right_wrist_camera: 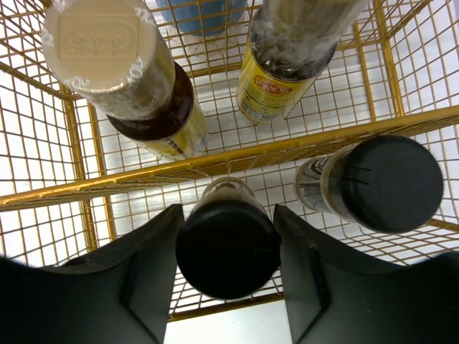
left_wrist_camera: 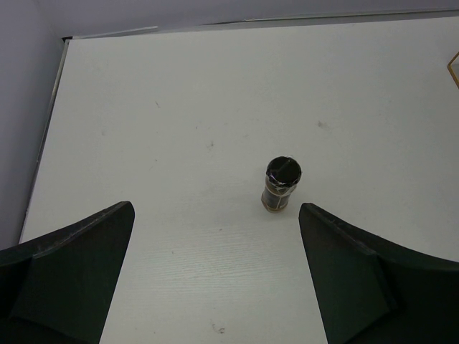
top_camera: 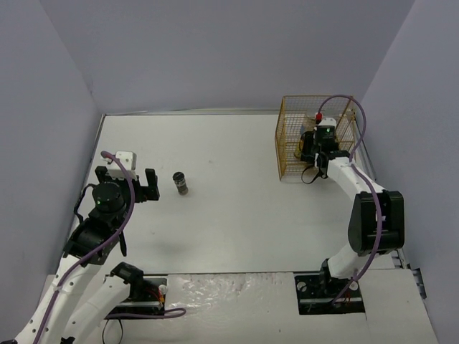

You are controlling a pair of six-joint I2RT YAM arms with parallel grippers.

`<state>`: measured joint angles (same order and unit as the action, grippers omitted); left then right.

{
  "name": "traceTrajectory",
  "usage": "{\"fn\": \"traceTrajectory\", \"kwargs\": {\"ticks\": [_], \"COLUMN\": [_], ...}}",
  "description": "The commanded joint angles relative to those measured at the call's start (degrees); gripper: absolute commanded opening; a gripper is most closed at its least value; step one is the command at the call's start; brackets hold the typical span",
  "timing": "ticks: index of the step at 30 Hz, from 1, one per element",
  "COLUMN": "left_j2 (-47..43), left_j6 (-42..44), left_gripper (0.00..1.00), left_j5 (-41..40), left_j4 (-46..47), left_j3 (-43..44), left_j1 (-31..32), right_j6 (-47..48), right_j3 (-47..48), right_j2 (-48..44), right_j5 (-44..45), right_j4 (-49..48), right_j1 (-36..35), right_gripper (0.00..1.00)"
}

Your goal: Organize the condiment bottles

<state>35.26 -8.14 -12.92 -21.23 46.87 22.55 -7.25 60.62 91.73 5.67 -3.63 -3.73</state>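
One lone jar (left_wrist_camera: 281, 185) sits before the wide-open left gripper (left_wrist_camera: 215, 208) — right gripper (right_wrist_camera: 228, 211) flanks a racked jar (right_wrist_camera: 228, 251), grip unclear.

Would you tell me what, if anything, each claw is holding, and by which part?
The left claw holds nothing. The right claw brackets a black-lidded jar at its lid, inside the wire rack; whether it grips cannot be told.

left gripper (left_wrist_camera: 215, 213) spread wide | black-lidded jar (left_wrist_camera: 281, 185) upright on table (left_wrist_camera: 179, 107), untouched
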Motion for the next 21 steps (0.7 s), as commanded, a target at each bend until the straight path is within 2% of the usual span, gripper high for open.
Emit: {"fn": "traceTrajectory", "kwargs": {"ticks": [1, 5, 10, 12, 16, 21], "left_j2": [0.17, 0.31, 0.43, 0.43, 0.43, 0.64], "left_j6": [-0.2, -0.18, -0.12, -0.12, -0.12, -0.03], "left_gripper": [0.97, 0.97, 0.97, 0.97, 0.97, 0.97], "left_j5": [-0.01, 0.15, 0.16, 0.01, 0.08, -0.07], "left_j4": [2.16, 2.1, 2.15, 2.0, 2.07, 1.99], "left_j3": [2.35, 2.35, 2.52, 2.52, 2.61, 2.56], "left_j1": [0.31, 0.31, 0.31, 0.31, 0.22, 0.13], "right_j6": [-0.75, -0.06, 2.5, 4.38, 7.31, 11.27], "right_j3": [0.66, 2.88, 5.6, 6.51, 8.53, 12.15], "right_j2": [-3.35, -8.52, -16.84, -18.88, -17.18, -8.8], "right_j5": [-1.57, -4.13, -9.35, -12.81, -17.42, -20.85], "right_j4": [-2.92, 0.56, 3.27, 2.97, 1.72, -1.99], "right_j1": [0.2, -0.84, -5.78, -9.84, -20.31, -30.99], "right_gripper": [0.65, 0.8, 0.86, 0.92, 0.97, 1.0]}}
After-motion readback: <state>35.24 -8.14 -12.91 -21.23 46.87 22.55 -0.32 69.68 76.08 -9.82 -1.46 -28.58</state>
